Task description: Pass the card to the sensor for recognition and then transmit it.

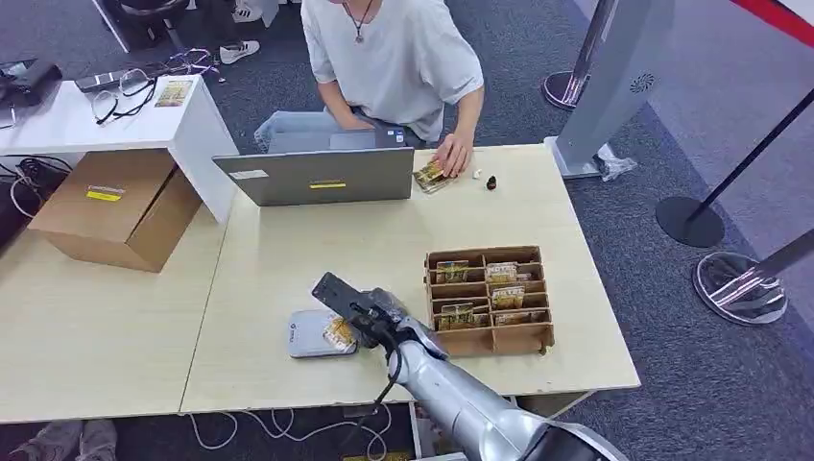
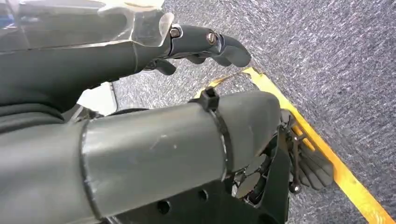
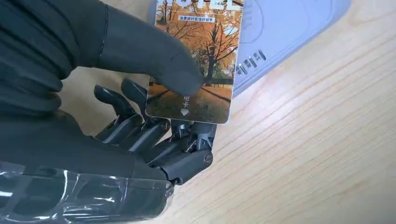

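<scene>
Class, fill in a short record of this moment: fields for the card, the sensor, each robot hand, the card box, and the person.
card: pinched by the right hand, held over the sensor
sensor: flat grey pad on the wooden table
right hand: thumb pressing on the card's face, fingers beneath
left hand: hanging over carpet, holds nothing, fingers open
card box: brown, divided, cards in several slots
person: behind the laptop, hand on cards lying on the table

1 laptop (image 1: 322, 173), 1 sensor (image 1: 312, 333), 2 tables (image 1: 288, 259)

Bright, even indoor light, soft shadows; wrist views slightly blurred close up.
</scene>
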You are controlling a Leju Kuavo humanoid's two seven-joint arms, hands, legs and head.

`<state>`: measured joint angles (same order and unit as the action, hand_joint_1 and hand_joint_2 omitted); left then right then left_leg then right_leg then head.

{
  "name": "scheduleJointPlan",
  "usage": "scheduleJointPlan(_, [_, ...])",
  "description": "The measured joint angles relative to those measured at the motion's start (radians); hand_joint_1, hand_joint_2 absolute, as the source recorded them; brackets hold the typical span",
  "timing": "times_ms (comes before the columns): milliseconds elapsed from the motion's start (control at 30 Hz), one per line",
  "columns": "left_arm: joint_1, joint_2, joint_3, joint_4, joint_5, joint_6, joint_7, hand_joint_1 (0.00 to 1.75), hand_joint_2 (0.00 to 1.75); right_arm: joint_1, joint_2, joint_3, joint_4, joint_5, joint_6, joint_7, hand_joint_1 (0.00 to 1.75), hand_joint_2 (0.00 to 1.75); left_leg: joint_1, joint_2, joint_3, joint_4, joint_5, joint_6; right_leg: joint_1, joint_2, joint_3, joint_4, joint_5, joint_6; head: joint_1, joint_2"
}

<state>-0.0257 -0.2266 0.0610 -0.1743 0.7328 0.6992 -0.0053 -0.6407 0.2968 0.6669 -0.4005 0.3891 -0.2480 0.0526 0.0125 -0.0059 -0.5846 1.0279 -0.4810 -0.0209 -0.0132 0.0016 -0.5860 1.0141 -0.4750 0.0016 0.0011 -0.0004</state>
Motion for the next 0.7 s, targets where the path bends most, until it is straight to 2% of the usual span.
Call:
scheduleJointPlan(500, [-0.003, -0.003, 0.001, 0.000, 0.000, 0.000, -0.004, 0.00, 0.00, -0.005, 0.012, 0.028, 0.000, 0.002, 0.023, 0.006, 1.75, 1.75, 0.000, 0.000, 0.000, 0.000, 0.000, 0.000, 0.000, 0.000, 0.000, 0.000, 0.000, 0.000, 0.000, 0.000])
scheduleJointPlan(700, [-0.003, -0.003, 0.001, 0.000, 0.001, -0.008, -0.008, 0.00, 0.00, -0.004, 0.012, 0.028, -0.011, -0.026, 0.072, -0.057, 1.75, 1.75, 0.000, 0.000, 0.000, 0.000, 0.000, 0.000, 0.000, 0.000, 0.000, 0.000, 0.000, 0.000, 0.000, 0.000])
